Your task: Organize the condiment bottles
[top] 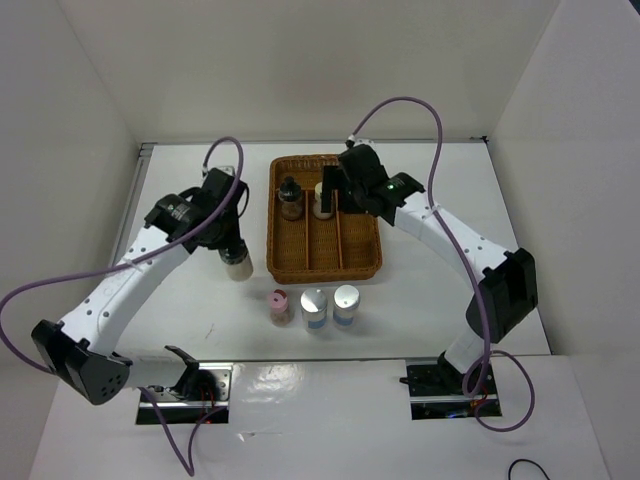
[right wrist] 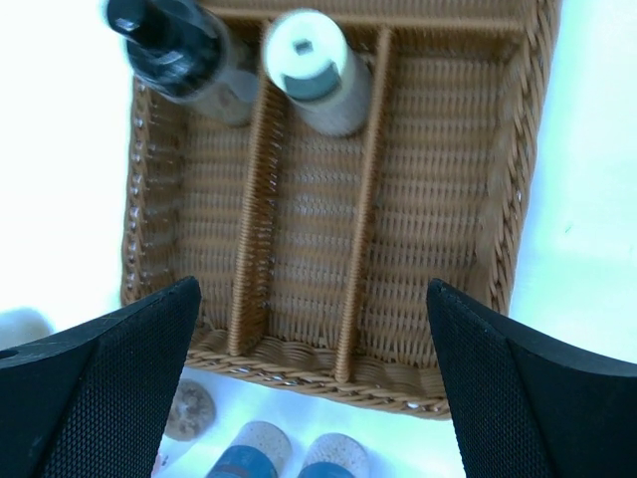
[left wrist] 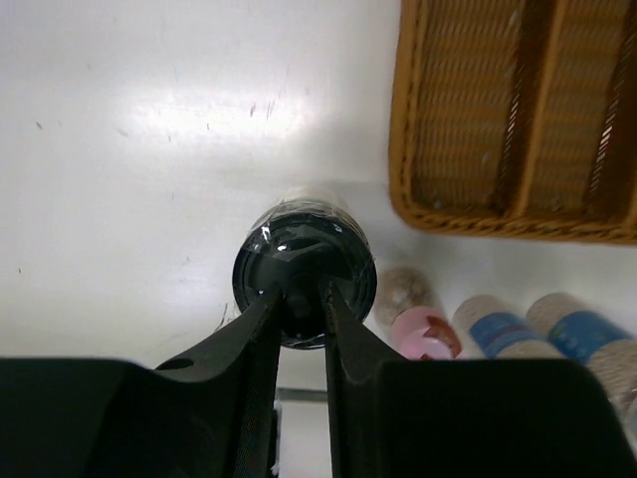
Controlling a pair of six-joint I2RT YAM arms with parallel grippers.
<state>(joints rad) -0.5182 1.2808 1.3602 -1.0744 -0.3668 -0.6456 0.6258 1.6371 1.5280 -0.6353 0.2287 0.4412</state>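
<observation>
White table (top: 230,335), white walls. Left gripper (left wrist: 302,294) clenched down on black-capped bottle (left wrist: 299,247) just left of wicker tray (top: 325,263); right gripper (right wrist: 311,294) splayed wide above tray, grasping nothing. In tray's far end: second black-capped bottle (top: 290,197) left, pale-capped bottle (right wrist: 311,60) middle. Before tray, in a row: pink-capped bottle (top: 278,304), two blue-banded silver-topped bottles (top: 314,308) (top: 346,303).

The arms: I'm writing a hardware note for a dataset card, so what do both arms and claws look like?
The left arm and right arm have white shells with black joint housings, and a purple cable loops along each. A green light glows on the right arm. On the left claw the fingers are glossy black; on the right claw they show a fine dotted texture.
</observation>
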